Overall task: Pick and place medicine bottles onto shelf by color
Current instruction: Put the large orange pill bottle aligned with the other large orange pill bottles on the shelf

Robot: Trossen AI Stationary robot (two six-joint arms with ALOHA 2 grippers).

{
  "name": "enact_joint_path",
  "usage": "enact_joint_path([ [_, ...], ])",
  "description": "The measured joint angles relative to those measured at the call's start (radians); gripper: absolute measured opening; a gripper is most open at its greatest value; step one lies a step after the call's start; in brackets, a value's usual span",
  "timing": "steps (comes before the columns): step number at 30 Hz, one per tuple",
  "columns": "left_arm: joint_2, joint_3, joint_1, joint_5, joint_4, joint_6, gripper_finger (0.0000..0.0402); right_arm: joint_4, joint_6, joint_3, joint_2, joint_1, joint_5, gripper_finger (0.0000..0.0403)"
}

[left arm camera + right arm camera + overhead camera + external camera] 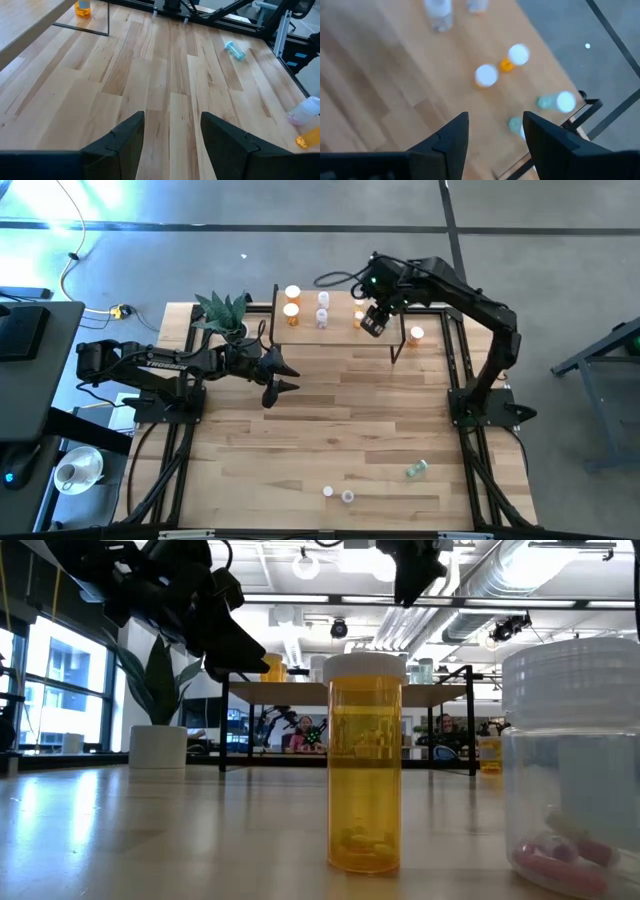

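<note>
The shelf [335, 330] stands at the table's far side. On it stand two orange bottles [292, 301], two clear bottles [323, 308] and two more orange ones [358, 314]. The right wrist view also shows pale green bottles [560, 102] there. My right gripper [372, 320] hovers open and empty above the shelf's right part, fingers pointing down [495, 135]. My left gripper [280, 375] is open and empty above the table in front of the shelf's left end [172, 135]. A green bottle [417, 470] lies on its side on the table. An orange bottle [365, 765] and a clear bottle [575, 770] stand near the front edge.
A potted plant [225, 312] stands left of the shelf, close to my left arm. One orange bottle [416, 333] stands on the table just right of the shelf's leg. Bare tabletop [340, 420] lies between the shelf and the front bottles.
</note>
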Motion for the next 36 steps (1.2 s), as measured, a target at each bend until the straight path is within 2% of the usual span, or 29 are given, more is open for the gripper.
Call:
enact_joint_path([
  [7,0.000,0.000,0.000,0.000,0.000,-0.004,0.0186,-0.073,0.009,0.000,-0.006,0.114,0.001,0.0178],
  [14,0.000,0.000,0.000,0.000,0.000,-0.006,0.0186,-0.091,0.058,-0.001,-0.006,0.232,0.078,0.0178],
  [19,0.000,0.000,-0.001,0.000,0.000,-0.007,0.0186,-0.091,0.080,-0.001,-0.006,0.298,0.094,0.0178],
  [21,0.000,0.000,-0.004,0.000,-0.002,-0.020,0.0186,-0.091,0.091,-0.001,-0.006,0.319,0.136,0.0178],
  [24,0.000,0.000,-0.013,0.000,-0.007,-0.029,0.0186,-0.091,0.106,-0.001,-0.005,0.339,0.187,0.0178],
  [29,0.000,0.000,-0.024,0.001,-0.007,-0.030,0.0186,-0.091,0.106,-0.002,-0.008,0.346,0.198,0.0178],
  [32,0.000,0.000,-0.024,0.001,-0.007,-0.030,0.0186,-0.089,0.117,-0.008,-0.026,0.341,0.243,0.0178],
  [36,0.000,0.000,-0.024,0.001,-0.007,-0.028,0.0186,-0.088,0.160,-0.140,-0.124,0.322,0.281,0.0178],
])
